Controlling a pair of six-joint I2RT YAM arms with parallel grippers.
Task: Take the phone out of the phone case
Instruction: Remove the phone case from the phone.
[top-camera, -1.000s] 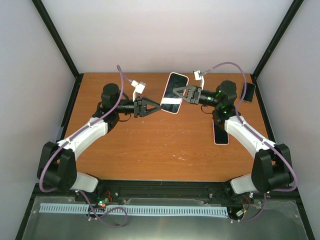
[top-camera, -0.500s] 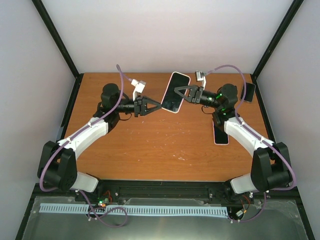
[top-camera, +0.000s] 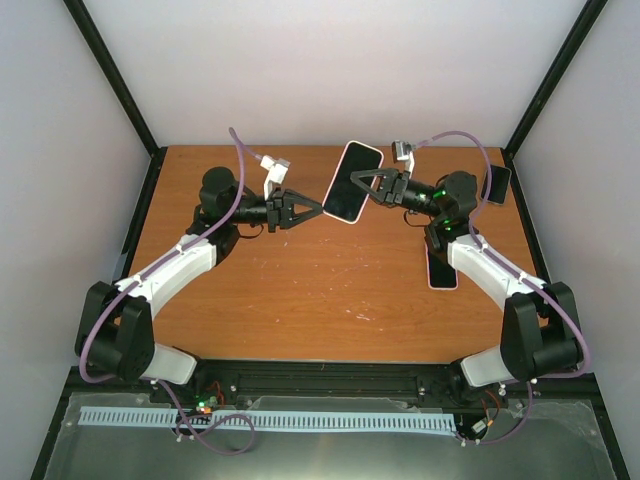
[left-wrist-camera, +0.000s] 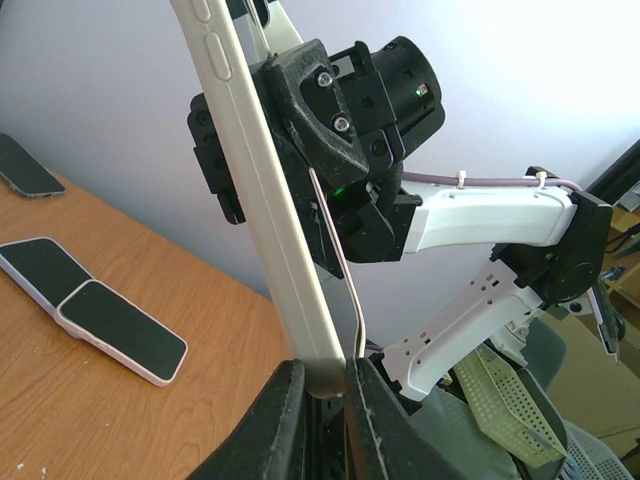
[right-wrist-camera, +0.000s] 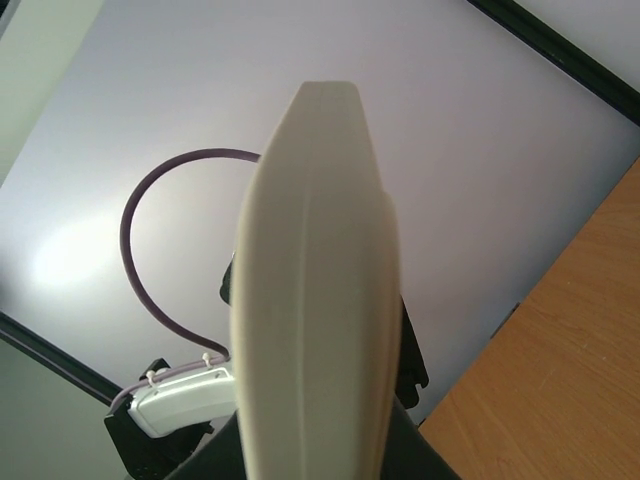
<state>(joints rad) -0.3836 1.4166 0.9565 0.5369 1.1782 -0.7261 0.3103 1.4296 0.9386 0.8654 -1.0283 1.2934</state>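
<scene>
I am watching from the overhead camera: both arms are holding the phone case (left-wrist-camera: 272, 215) up in the air, in the upper middle of the frame, above the far part of the table (top-camera: 300, 290). The phone (top-camera: 347, 190) is sitting inside it, its dark screen facing the camera. The left gripper (top-camera: 318, 210) is pinching the lower left corner of the case, jaws clamped on it (the left wrist camera is showing one finger (left-wrist-camera: 285, 420) on each side of the cream edge). The right gripper (top-camera: 358, 184) is gripping the case from the right side, jaws also closed on it. At the right of the frame, a pink-edged phone (top-camera: 440, 266) and a dark phone (top-camera: 497, 184) are lying flat on the table.
</scene>
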